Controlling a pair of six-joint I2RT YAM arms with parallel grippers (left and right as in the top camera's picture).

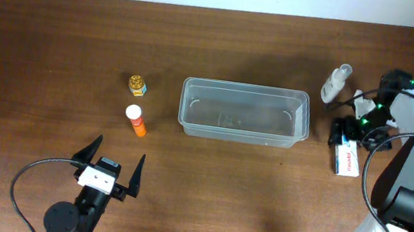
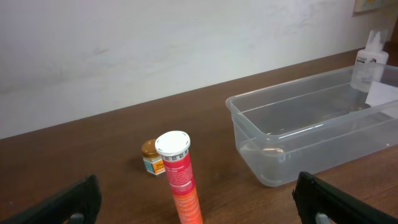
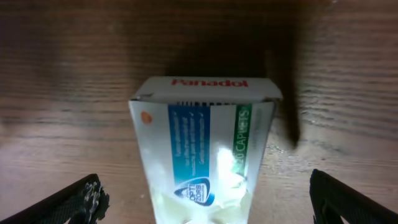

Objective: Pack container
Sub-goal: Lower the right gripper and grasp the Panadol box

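Observation:
The container [image 1: 243, 113], a clear rectangular tub, sits mid-table with nothing inside; the left wrist view shows it at the right [image 2: 311, 124]. An orange tube with a white cap [image 1: 137, 120] stands upright to its left, beside a small gold-lidded jar [image 1: 137, 84]. My left gripper [image 1: 114, 161] is open, a little short of the tube [image 2: 180, 180], which lines up between its fingers. My right gripper [image 1: 352, 141] hangs open over a white Panadol box [image 1: 347, 161]. The box [image 3: 205, 143] lies flat between its wide-apart fingers [image 3: 78, 202], untouched.
A white squeeze bottle [image 1: 336, 83] stands right of the tub's far corner, visible past the tub [image 2: 368, 59] in the left wrist view. The jar [image 2: 152, 156] sits just behind the tube. The right arm's base and cable fill the lower right corner [image 1: 407, 206].

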